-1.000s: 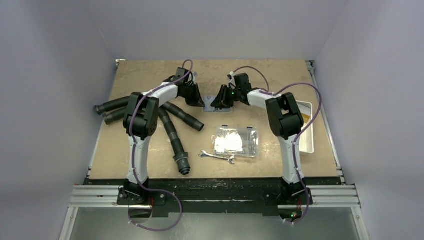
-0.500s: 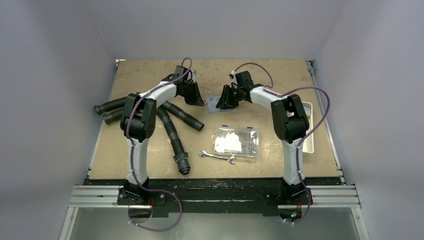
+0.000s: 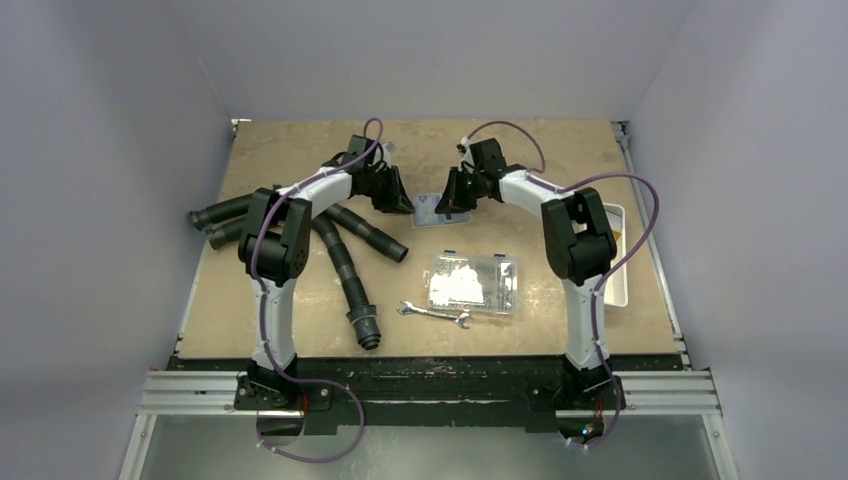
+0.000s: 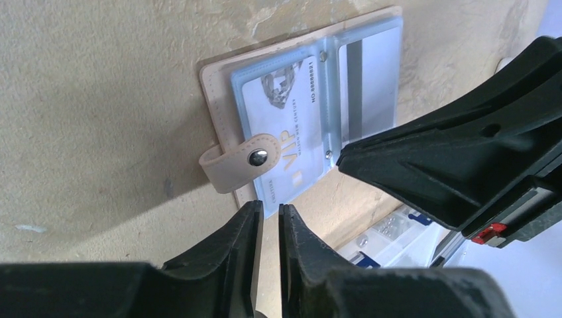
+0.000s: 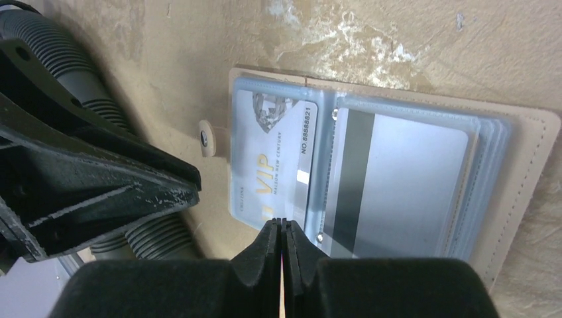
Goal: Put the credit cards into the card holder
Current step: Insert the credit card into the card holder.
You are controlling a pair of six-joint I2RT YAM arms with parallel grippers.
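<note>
The card holder (image 3: 430, 211) lies open on the table at the back middle, tan with clear blue-tinted sleeves (image 4: 219, 106) (image 5: 523, 165). A light-blue VIP credit card (image 4: 285, 126) (image 5: 275, 159) sits in its left sleeve, all the way in. A second card, stripe side up (image 4: 374, 79) (image 5: 404, 185), sits in the right sleeve. My left gripper (image 3: 401, 203) (image 4: 270, 211) is at the holder's left edge, jaws a narrow gap apart and empty. My right gripper (image 3: 444, 204) (image 5: 283, 228) is shut and empty over the holder's near edge.
A clear plastic compartment box (image 3: 472, 283) and a wrench (image 3: 434, 314) lie nearer the front. Black corrugated hoses (image 3: 350, 262) spread on the left, close to the left gripper (image 5: 99, 185). A white tray (image 3: 619, 262) stands at the right edge.
Both grippers stay at the card holder. The right arm has shifted slightly away and its elbow has swung right; the left arm has shifted a little left.
</note>
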